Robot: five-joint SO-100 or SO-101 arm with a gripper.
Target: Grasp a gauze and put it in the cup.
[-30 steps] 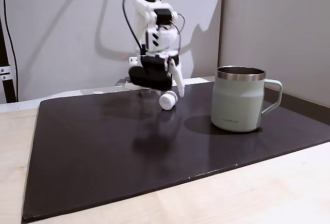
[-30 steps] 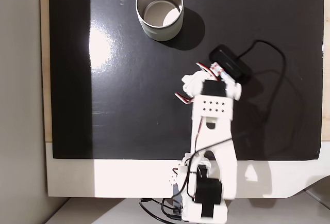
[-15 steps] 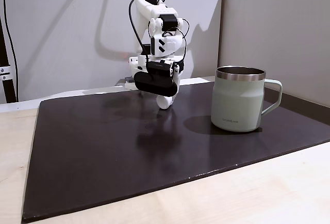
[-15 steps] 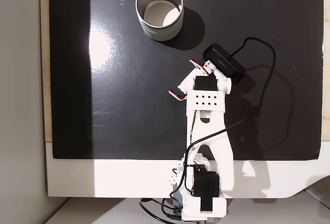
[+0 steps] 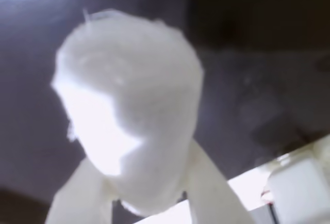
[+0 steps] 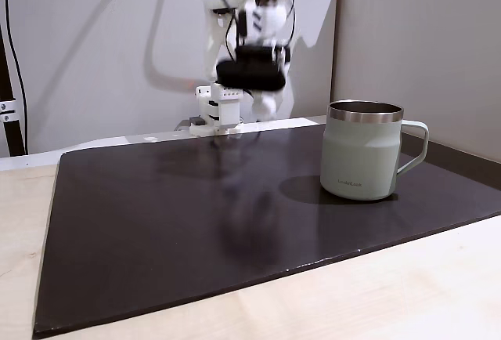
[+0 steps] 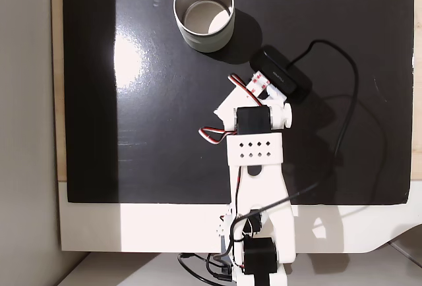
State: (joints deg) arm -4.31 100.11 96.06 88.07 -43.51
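Tabletop [image 6: 438, 277] carries black mat [image 6: 156, 222]. Arm [image 7: 254, 187] raised high over mat in both fixed views. Cup [image 6: 362, 150] upright on mat, well apart from arm, empty in a fixed view [image 7: 204, 12]. Hand [image 5: 149, 203] clamped on gauze [image 5: 129, 110], white roll pinched between fingers [image 5: 211, 188], held above mat.

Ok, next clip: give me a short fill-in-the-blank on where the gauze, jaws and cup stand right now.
1. The gauze is clamped between the ____.
2. The cup stands ____ on the dark mat.
3. The inside of the cup, seen from above, is ____.

Missing words: jaws; upright; empty
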